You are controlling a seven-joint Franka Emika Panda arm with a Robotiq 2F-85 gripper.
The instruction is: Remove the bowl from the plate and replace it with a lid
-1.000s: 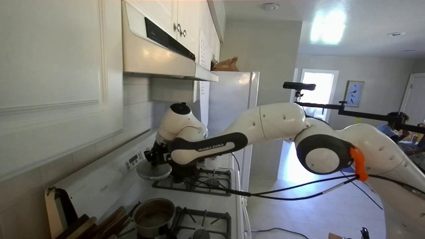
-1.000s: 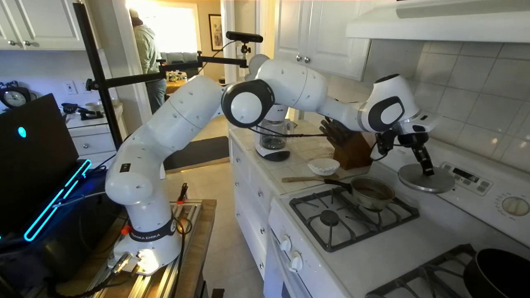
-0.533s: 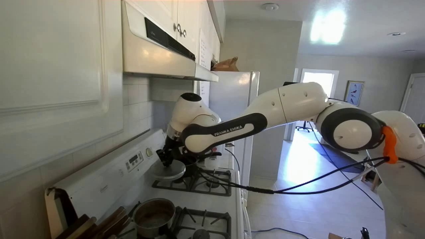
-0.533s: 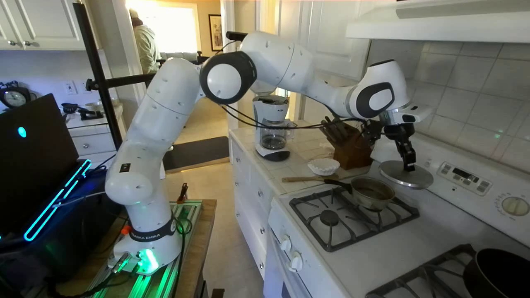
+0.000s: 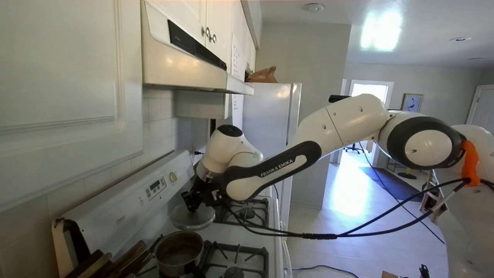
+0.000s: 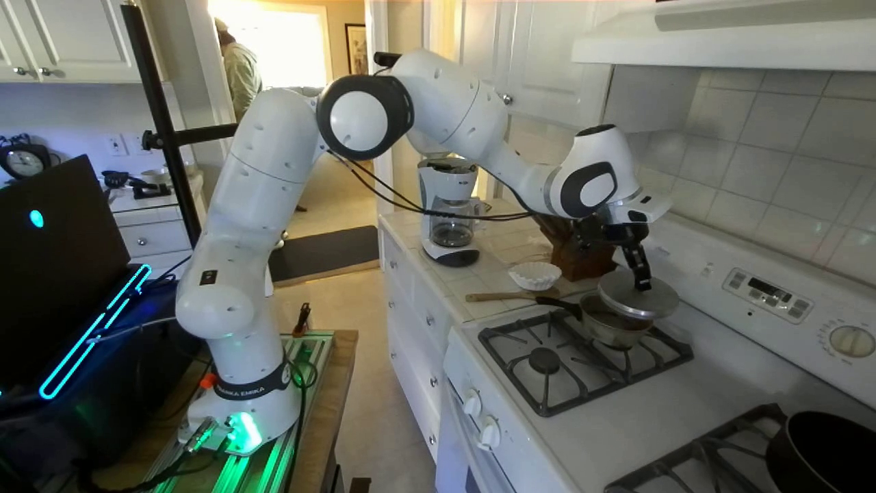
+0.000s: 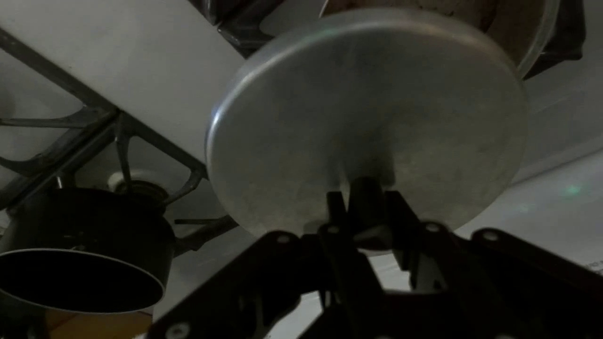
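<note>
In an exterior view, the stove (image 6: 650,404) carries one metal saucepan (image 6: 609,332) at the far side, brown inside, and one black pot (image 6: 797,462) at near right, its interior too dark to read. The gripper (image 7: 365,195) pinches the black knob (image 7: 367,214) of one grey lid (image 7: 367,108), held aloft near the saucepan. One fluted white bowl (image 6: 535,276) sits on the counter (image 6: 493,270), left of the knife block (image 6: 582,257).

In an exterior view the floor (image 5: 350,191) glares, lower right; in an exterior view a window (image 6: 291,46) blazes, upper left. The wrist view is dim, the lid (image 7: 367,110) shadowed.
</note>
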